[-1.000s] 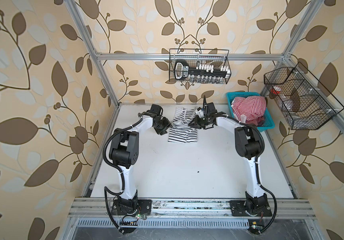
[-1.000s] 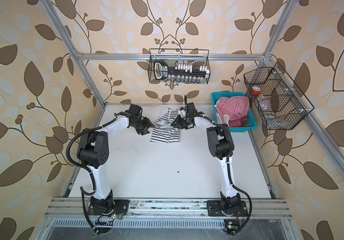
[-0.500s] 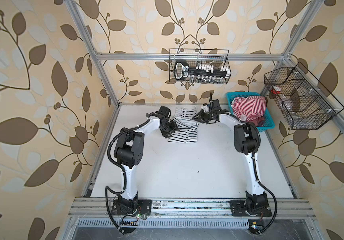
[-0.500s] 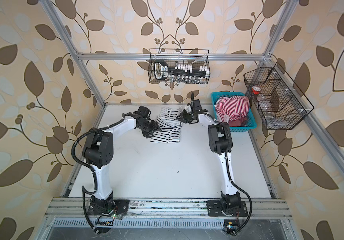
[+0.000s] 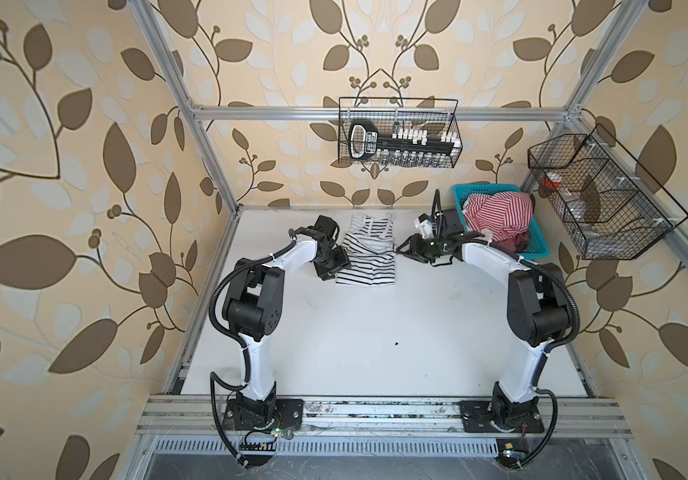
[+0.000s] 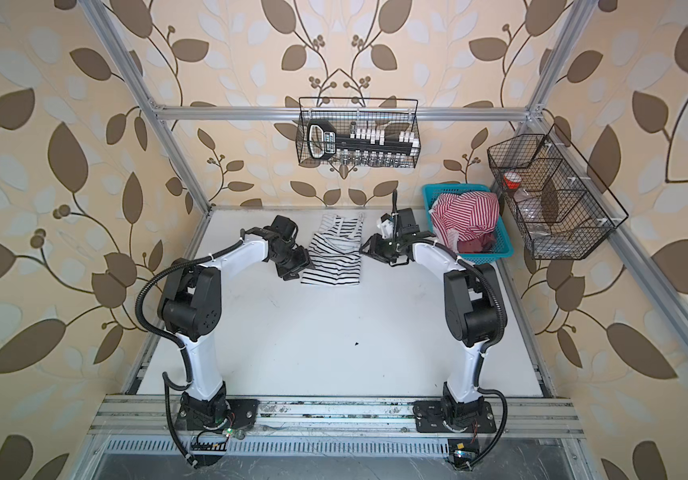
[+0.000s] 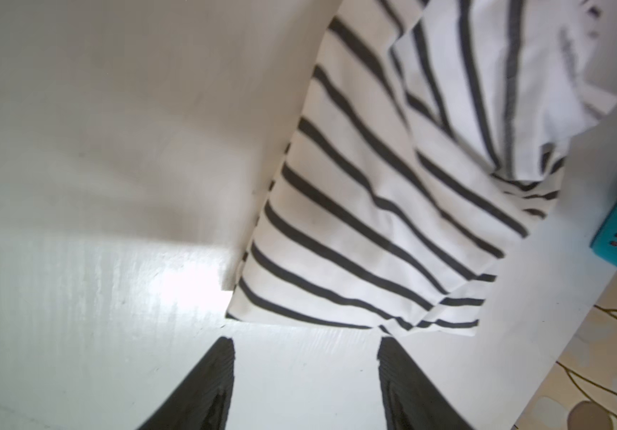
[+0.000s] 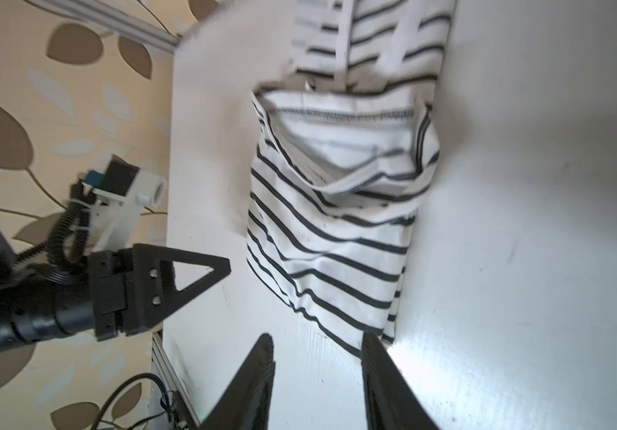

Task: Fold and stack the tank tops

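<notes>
The black-striped white top lies flat at the far end of the worktop, hem toward the robot. A flap of cloth is doubled over its middle, so it looks part-folded. The left gripper sits low just beside a hem corner, jaws well apart and empty. The right gripper flanks the opposite edge, jaws partly apart, also holding nothing. Flanking the top this way probably lets each pinch one side for an even fold. The red top is bunched in the basket at the far right corner, not yet folded; it should end stacked with the black-striped one.
</notes>
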